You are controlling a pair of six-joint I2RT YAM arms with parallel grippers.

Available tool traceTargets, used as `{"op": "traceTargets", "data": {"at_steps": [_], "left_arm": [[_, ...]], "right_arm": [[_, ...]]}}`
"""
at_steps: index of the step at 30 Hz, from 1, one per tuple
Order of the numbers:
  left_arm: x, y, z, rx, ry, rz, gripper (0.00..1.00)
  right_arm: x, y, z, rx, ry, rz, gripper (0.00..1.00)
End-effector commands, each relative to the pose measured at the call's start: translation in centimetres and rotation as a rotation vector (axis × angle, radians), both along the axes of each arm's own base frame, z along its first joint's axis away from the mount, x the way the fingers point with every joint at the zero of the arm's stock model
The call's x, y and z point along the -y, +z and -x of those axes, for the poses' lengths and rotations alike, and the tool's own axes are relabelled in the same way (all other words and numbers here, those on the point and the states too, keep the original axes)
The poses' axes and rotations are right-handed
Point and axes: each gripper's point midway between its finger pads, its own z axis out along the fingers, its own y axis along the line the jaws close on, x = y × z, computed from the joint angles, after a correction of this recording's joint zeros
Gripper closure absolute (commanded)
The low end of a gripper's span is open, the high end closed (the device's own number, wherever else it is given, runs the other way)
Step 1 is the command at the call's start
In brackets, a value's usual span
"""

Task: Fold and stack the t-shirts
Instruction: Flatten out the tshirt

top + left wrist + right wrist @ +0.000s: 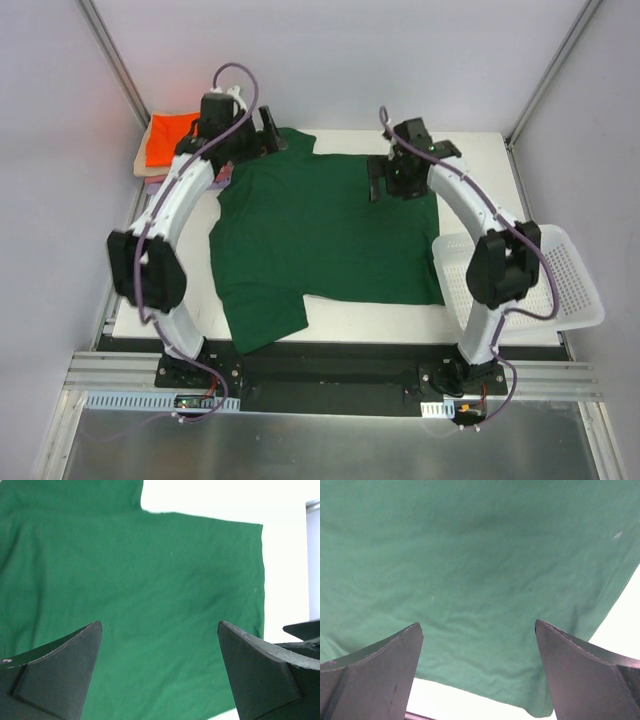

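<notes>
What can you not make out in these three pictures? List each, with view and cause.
- Top view: how many shirts lie under the orange shirt; the left arm covers them.
- Top view: part of the basket, behind the right arm.
- Wrist views: the green shirt, cut off by the frame edges and the fingers.

No writing, label, brand, number or sign can be read in any of the three views. The small circuit boards point(200, 402) at the arm bases are too small to show any print.
</notes>
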Motion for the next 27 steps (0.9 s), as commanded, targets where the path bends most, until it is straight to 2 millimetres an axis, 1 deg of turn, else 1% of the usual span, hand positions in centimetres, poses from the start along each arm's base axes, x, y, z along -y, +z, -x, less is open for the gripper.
{"op": "traceTargets", "data": {"at_steps": [1, 2, 4, 6, 7, 8, 10, 11, 13, 15, 17, 21, 23, 25, 27], "left_arm": [[-1.7, -4.4, 8.0, -0.150, 0.063, -0.016, 0.01], [-1.8, -5.3, 9.7, -0.173, 0.073, -0.023, 0.01], [-1.6, -7.4, 13.2, -0.231, 0.077, -0.020, 0.01], [-1.4, -9.6, 16.9, -0.307, 0.078, 0.022, 0.01], [-1.7, -9.9, 18.2, -0.310, 0.094, 0.028, 0.01], [-2.1, -11.1, 19.3, -0.330, 0.108, 0.017, 0.01], [-2.7, -12.8, 20.6, -0.349, 0.129, -0.003, 0.01], [-2.8, -13.5, 21.0, -0.362, 0.131, -0.005, 0.01], [-3.2, -15.2, 21.4, -0.400, 0.153, -0.023, 0.01], [-3.8, -16.6, 21.1, -0.436, 0.199, -0.052, 0.01], [-4.6, -17.9, 20.5, -0.465, 0.244, -0.093, 0.01], [-5.9, -20.6, 19.7, -0.541, 0.294, -0.147, 0.01], [-6.7, -21.9, 19.4, -0.583, 0.323, -0.165, 0.01], [-7.7, -22.8, 19.1, -0.615, 0.370, -0.165, 0.01], [-8.6, -23.3, 18.6, -0.620, 0.405, -0.181, 0.01]], "right_arm": [[0.2, 0.2, 5.1, 0.029, -0.018, 0.123, 0.04], [0.0, -0.7, 6.7, 0.003, -0.012, 0.125, 0.04], [-0.2, -1.8, 9.0, -0.018, -0.020, 0.114, 0.04], [-0.4, -3.4, 11.1, -0.047, -0.029, 0.098, 0.04], [-0.7, -3.9, 12.0, -0.054, -0.019, 0.082, 0.04], [-1.2, -4.8, 12.9, -0.071, -0.010, 0.064, 0.04], [-1.8, -6.2, 14.1, -0.091, 0.020, 0.050, 0.04], [-2.0, -6.8, 14.4, -0.095, 0.025, 0.058, 0.04], [-1.8, -8.3, 14.9, -0.123, 0.028, 0.093, 0.04], [-1.6, -9.8, 14.9, -0.153, 0.007, 0.139, 0.04], [-1.7, -10.9, 14.9, -0.178, -0.003, 0.163, 0.04], [-3.0, -12.2, 15.1, -0.212, 0.007, 0.163, 0.04], [-3.2, -12.8, 15.3, -0.235, -0.002, 0.166, 0.04], [-3.7, -13.1, 15.2, -0.249, -0.008, 0.154, 0.04], [-4.0, -13.2, 15.2, -0.261, -0.030, 0.139, 0.04]]}}
